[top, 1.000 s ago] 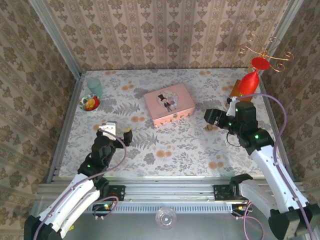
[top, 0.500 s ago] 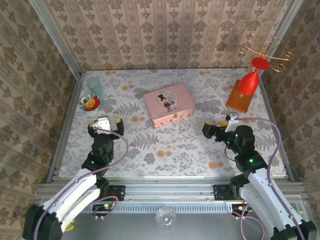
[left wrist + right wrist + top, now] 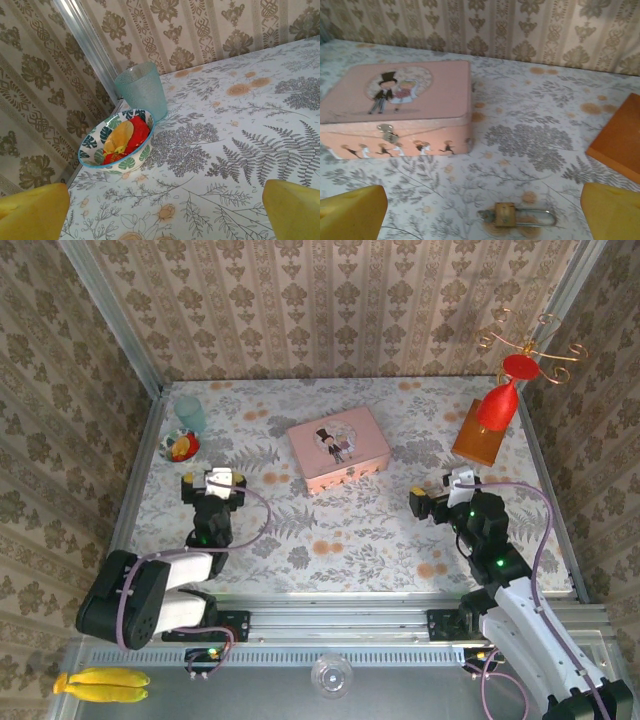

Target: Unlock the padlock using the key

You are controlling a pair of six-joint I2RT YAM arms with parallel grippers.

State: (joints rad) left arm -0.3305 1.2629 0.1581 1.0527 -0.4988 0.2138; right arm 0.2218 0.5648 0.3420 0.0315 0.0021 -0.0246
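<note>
1. My right claw (image 3: 481,212) is released: its two yellow fingertips (image 3: 352,212) stand wide apart with nothing held between them. From above it (image 3: 438,495) sits over the right half of the worktop (image 3: 350,530).
2. My left claw (image 3: 160,215) is also released and empty, over the left half and nearer the left edge (image 3: 214,483).
3. One padlock (image 3: 504,214) lies flat on the worktop just ahead of my right claw, its shackle pointing toward the right edge.
4. One key (image 3: 485,214), a small dark bit, touches the left end of the padlock body. I cannot tell how far in it sits.
5. One pink tin (image 3: 395,100), lid down, rests mid-worktop toward the far edge, beyond the padlock and to its left.
6. One patterned bowl (image 3: 92,145) and one pale blue cup (image 3: 140,92) stand just beside each other near the far left corner.
7. One orange block (image 3: 620,140) sits by the right edge.
</note>
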